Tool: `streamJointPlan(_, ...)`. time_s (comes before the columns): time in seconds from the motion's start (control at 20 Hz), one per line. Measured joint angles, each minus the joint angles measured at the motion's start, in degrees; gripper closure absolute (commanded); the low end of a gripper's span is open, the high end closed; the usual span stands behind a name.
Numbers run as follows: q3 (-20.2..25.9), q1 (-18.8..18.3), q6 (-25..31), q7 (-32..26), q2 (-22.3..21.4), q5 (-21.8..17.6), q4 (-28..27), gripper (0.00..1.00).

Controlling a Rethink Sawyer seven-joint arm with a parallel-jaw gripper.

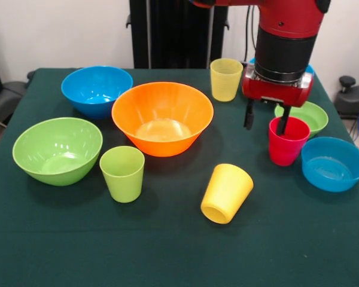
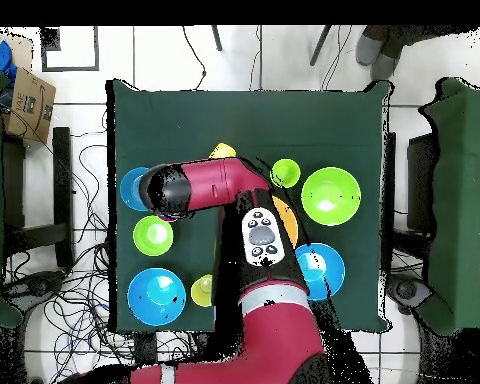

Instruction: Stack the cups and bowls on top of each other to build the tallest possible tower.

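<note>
My gripper (image 1: 266, 121) is open over the red cup (image 1: 286, 145), with one finger (image 1: 282, 122) inside its rim and the other outside its left wall. The red cup stands upright at the table's right. The small green bowl (image 1: 308, 115) is just behind it and the small blue bowl (image 1: 334, 163) is beside it. The orange bowl (image 1: 163, 118) sits mid-table. The lime cup (image 1: 122, 173) stands upright and the yellow cup (image 1: 226, 192) lies on its side. The pale yellow cup (image 1: 225, 79) stands at the back. In the overhead view the arm's wrist (image 2: 169, 190) hides the red cup.
A large green bowl (image 1: 57, 149) and a medium blue bowl (image 1: 97, 89) sit at the left. A second medium blue bowl (image 2: 154, 295) is near the robot's base, mostly behind the arm in the front view. Nothing is stacked.
</note>
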Motion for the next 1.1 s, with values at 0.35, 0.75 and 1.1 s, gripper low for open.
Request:
streamJointPlan(0.35,1.9,-0.2,0.0,0.0,0.1,0.0,0.1,0.00)
streamJointPlan(0.75,3.7,-1.2,0.0,0.0,0.5,0.0,0.6,0.00)
streamJointPlan(1.1,4.6,-1.8,0.6,0.0,1.5,-1.4,0.6,0.00)
